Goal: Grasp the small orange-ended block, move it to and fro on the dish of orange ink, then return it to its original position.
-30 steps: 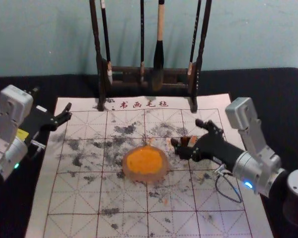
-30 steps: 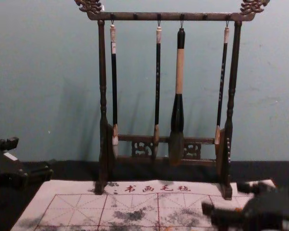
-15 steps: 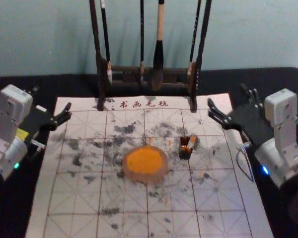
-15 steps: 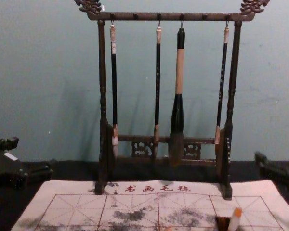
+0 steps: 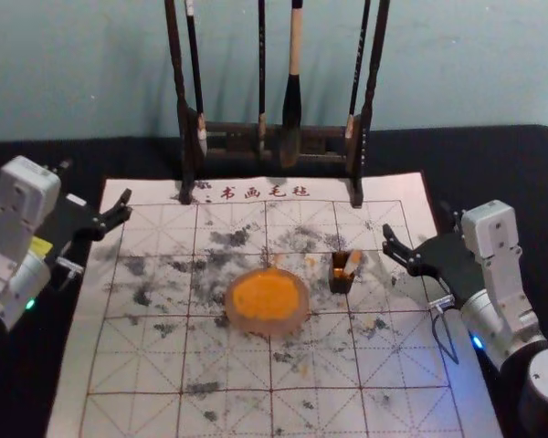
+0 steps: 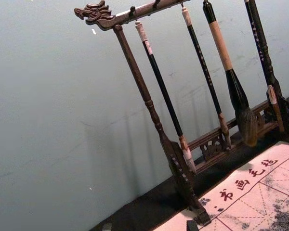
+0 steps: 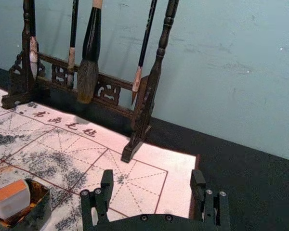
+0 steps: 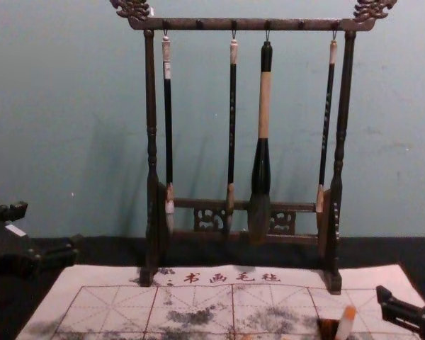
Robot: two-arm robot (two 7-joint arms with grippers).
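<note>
My right gripper (image 5: 420, 224) stands open, right of and behind the small dark holder (image 5: 342, 282), apart from it. Leaning inside that holder is the pale block (image 5: 353, 263); its orange end (image 8: 350, 312) points up in the chest view. In the right wrist view the block (image 7: 12, 198) rests in the holder (image 7: 42, 211), off to one side of my right gripper (image 7: 152, 179), whose fingers have nothing between them. The round dish of orange ink (image 5: 267, 297) lies left of the holder. Parked at the left, my left gripper (image 5: 96, 182) is open.
A dark wooden rack (image 5: 233, 141) with several hanging brushes, including a thick one (image 8: 261, 177), stands along the back by the wall. The ink-stained gridded mat (image 5: 137, 365) lies under dish and holder, on a black table (image 5: 511, 182).
My right gripper has gone from over the holder out to the right and a little toward the back, leaving holder and block uncovered. My left arm stayed still.
</note>
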